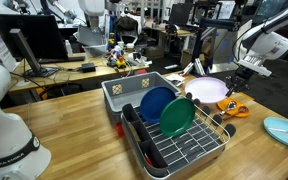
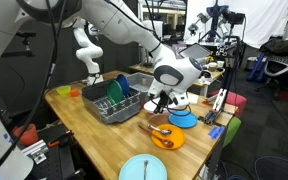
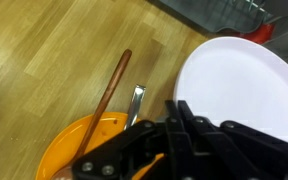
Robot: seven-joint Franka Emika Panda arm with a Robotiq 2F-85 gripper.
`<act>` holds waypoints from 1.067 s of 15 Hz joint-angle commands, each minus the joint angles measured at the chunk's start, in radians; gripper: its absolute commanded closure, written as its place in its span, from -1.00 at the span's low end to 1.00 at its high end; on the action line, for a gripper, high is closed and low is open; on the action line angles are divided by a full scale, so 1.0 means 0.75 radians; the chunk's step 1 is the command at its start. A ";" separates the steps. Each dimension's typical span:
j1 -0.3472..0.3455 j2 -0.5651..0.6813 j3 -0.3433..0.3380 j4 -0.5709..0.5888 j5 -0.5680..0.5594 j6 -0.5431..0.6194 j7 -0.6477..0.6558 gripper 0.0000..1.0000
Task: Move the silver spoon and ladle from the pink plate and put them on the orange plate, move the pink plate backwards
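The pink plate (image 3: 246, 80) looks near white in the wrist view and is held above the wooden table; it also shows in an exterior view (image 1: 210, 89). My gripper (image 3: 176, 108) has its fingers closed together on the plate's left rim; it shows in both exterior views (image 1: 236, 79) (image 2: 162, 101). The orange plate (image 3: 64, 152) lies beside the pink plate, also seen in both exterior views (image 1: 235, 109) (image 2: 165, 137). A slim silver handle (image 3: 136, 101) sticks out over the orange plate's rim. Its bowl is hidden, so I cannot tell spoon from ladle.
A brown wooden handle (image 3: 112, 88) also lies across the orange plate's rim. A dish rack (image 1: 184, 148) holds a blue and a green plate next to a grey bin (image 1: 124, 92). A light-blue plate (image 1: 284, 128) lies at the table's edge. A small blue plate (image 2: 183, 119) sits by the orange plate.
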 commanded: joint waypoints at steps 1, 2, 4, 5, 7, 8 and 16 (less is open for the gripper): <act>-0.043 0.128 0.026 0.185 -0.046 -0.154 0.052 0.97; -0.045 0.160 0.028 0.222 -0.055 -0.186 0.058 0.97; -0.043 0.216 0.027 0.287 -0.078 -0.235 0.071 0.97; -0.043 0.242 0.029 0.319 -0.090 -0.261 0.078 0.97; -0.042 0.284 0.033 0.372 -0.117 -0.306 0.090 0.97; -0.041 0.302 0.035 0.397 -0.132 -0.325 0.096 0.97; -0.028 0.402 0.052 0.579 -0.230 -0.469 0.115 0.97</act>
